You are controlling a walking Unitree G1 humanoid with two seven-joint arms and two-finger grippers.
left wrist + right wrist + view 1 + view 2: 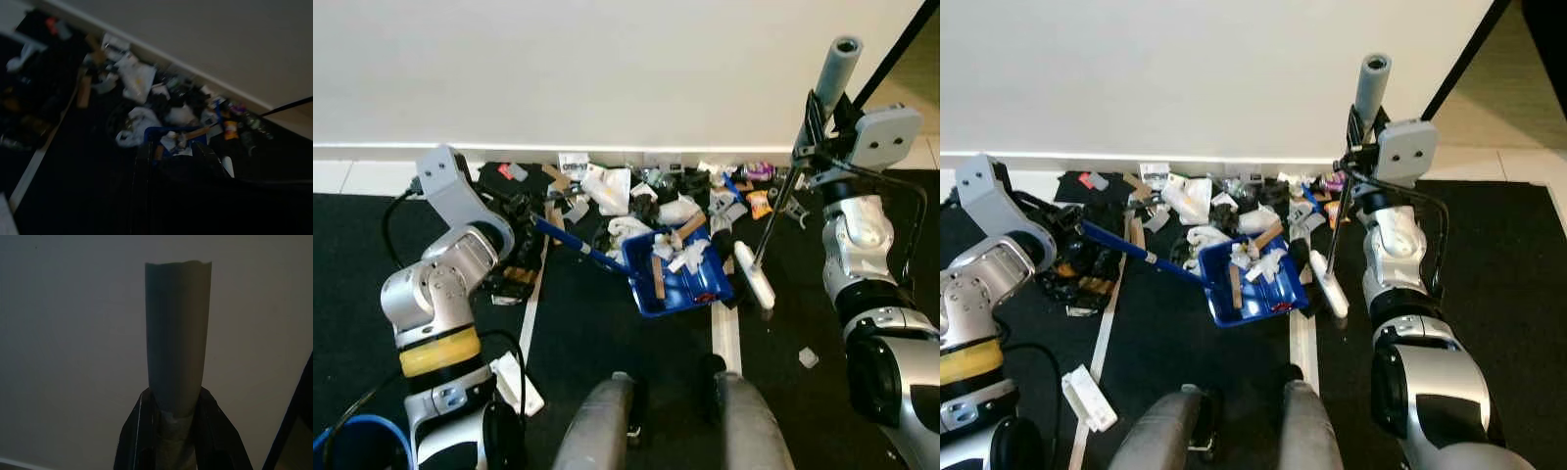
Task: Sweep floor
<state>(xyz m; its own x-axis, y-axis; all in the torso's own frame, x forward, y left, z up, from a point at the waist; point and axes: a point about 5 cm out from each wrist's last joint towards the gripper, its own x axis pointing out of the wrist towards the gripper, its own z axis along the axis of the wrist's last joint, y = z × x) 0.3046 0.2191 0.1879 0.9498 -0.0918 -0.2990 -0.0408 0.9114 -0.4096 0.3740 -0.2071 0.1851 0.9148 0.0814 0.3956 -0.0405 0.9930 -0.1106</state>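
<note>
A blue dustpan (680,286) lies on the dark floor in front of me, loaded with paper scraps and a wooden stick. Its long blue handle (576,247) runs left into my left gripper (521,217), which is shut on it. My right gripper (811,125) is held high on the right and is shut on the broom's grey handle (834,69); the black fingers (139,435) flank the grey tube (177,352). The broom's thin shaft slants down to its white head (756,279), which rests just right of the dustpan. A litter pile (641,191) lies along the wall.
The white wall and baseboard (372,152) close the far side. A pale floor strip (726,338) runs toward me below the dustpan. One small scrap (808,357) lies right of it. A white object (519,384) and a blue bucket (357,429) sit by my left side.
</note>
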